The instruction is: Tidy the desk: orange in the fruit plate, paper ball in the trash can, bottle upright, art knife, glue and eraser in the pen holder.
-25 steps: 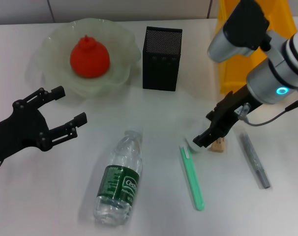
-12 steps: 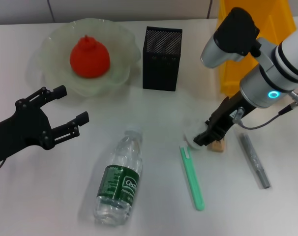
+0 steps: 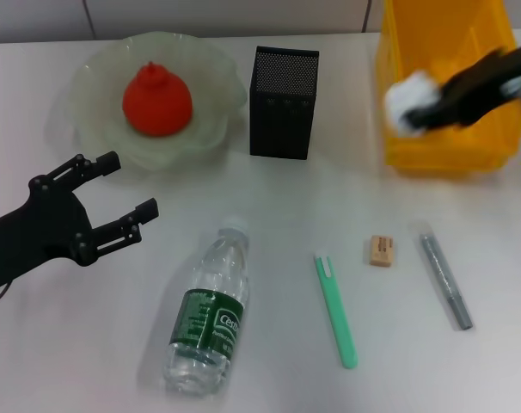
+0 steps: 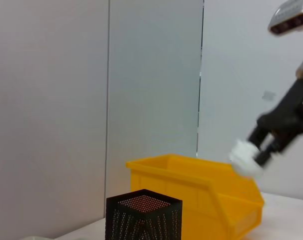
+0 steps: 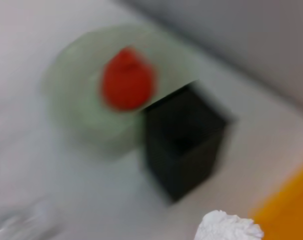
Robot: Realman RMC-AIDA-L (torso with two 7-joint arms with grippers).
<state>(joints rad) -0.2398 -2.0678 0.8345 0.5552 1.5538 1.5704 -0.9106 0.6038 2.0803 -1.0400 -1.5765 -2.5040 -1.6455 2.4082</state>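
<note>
1. Head view: your right gripper (image 3: 425,110) is clamped on the paper ball (image 3: 407,101), held over the near-left part of the yellow trash can (image 3: 445,159). The bin opening lies directly below and behind the ball, so release looks close. The left gripper (image 3: 114,194) hovers with fingers spread wide, left of the lying bottle (image 3: 207,310), whose long axis runs toward the robot. The orange (image 3: 157,99) sits in the fruit plate (image 3: 213,129); the eraser (image 3: 381,250), art knife (image 3: 337,311) and glue (image 3: 445,281) lie near the pen holder (image 3: 283,103).
2. Left wrist view: ball (image 4: 245,157) just above the bin rim (image 4: 191,172).
3. Right wrist view: ball (image 5: 228,227) at frame edge; fingers not visible.
</note>
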